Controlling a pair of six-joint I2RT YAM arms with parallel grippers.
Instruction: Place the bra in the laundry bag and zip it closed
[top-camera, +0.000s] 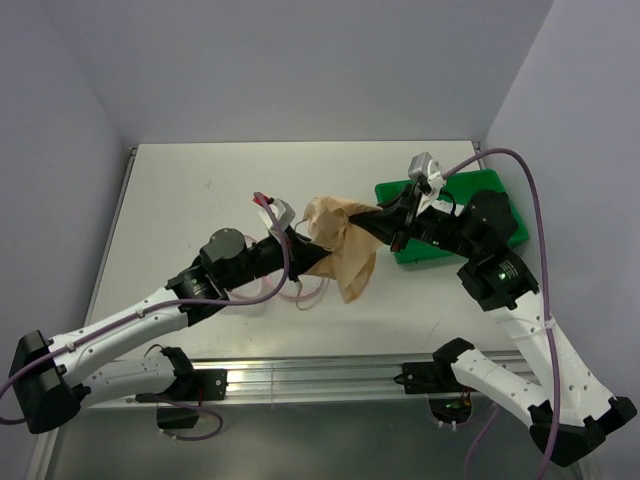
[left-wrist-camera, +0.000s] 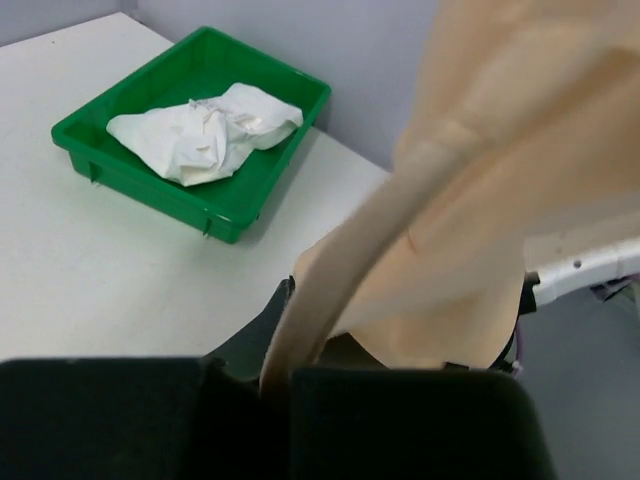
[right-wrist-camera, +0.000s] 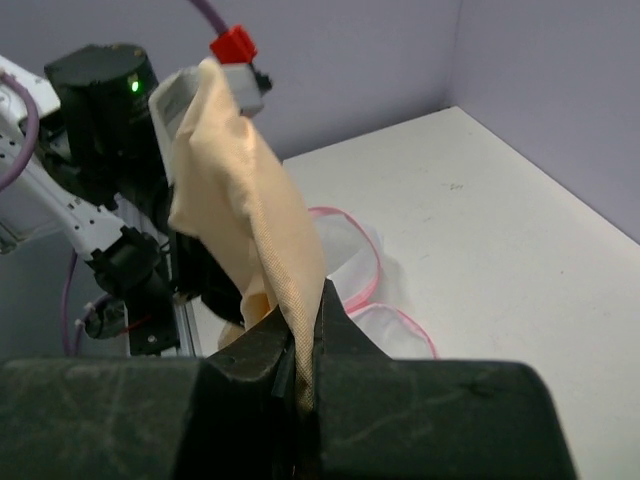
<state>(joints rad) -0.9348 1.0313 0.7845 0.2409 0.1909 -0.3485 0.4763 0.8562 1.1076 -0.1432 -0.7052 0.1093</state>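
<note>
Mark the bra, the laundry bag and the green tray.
bra (top-camera: 350, 262), top external view, on the hanging cup fabric.
laundry bag (right-wrist-camera: 347, 250), right wrist view, on the white mesh inside its pink rim.
green tray (left-wrist-camera: 150, 187), left wrist view, on its near outer wall.

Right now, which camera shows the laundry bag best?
The right wrist view: the laundry bag shows white mesh and pink rim beyond the bra. The top view shows only slivers by the left arm; the left wrist view shows none.
</note>
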